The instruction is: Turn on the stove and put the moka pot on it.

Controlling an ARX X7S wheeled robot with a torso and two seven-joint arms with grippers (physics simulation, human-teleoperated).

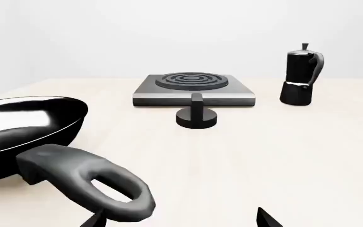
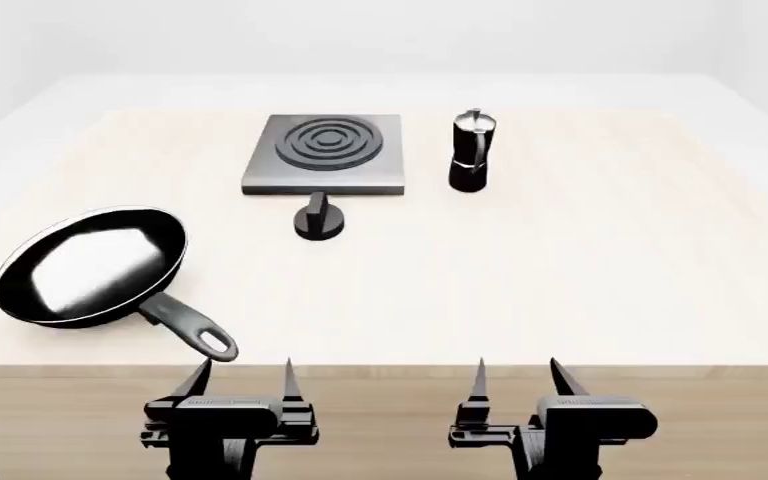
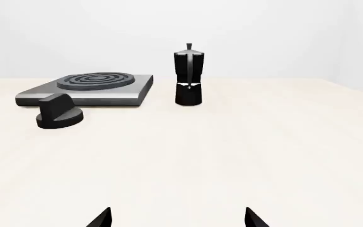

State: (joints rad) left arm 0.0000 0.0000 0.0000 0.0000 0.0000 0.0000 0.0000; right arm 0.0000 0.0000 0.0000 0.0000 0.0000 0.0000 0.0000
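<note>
The stove [image 2: 323, 153] is a flat grey slab with a ring burner at the far middle of the table; it also shows as the stove [image 1: 194, 89] and stove [image 3: 87, 88]. Its round black knob [image 2: 319, 220] [image 1: 196, 115] [image 3: 59, 115] sits just in front of it. The moka pot [image 2: 471, 152] [image 1: 303, 75] [image 3: 188, 75] stands upright to the stove's right. My left gripper [image 2: 241, 378] [image 1: 180, 220] and right gripper [image 2: 516, 376] [image 3: 177, 218] hang open at the table's near edge, holding nothing, far from these things.
A black frying pan [image 2: 91, 267] [image 1: 17, 127] lies at the near left, its handle [image 2: 192, 328] [image 1: 87, 177] pointing toward my left gripper. The light wooden table [image 2: 598, 260] ends in a front edge just ahead of both grippers.
</note>
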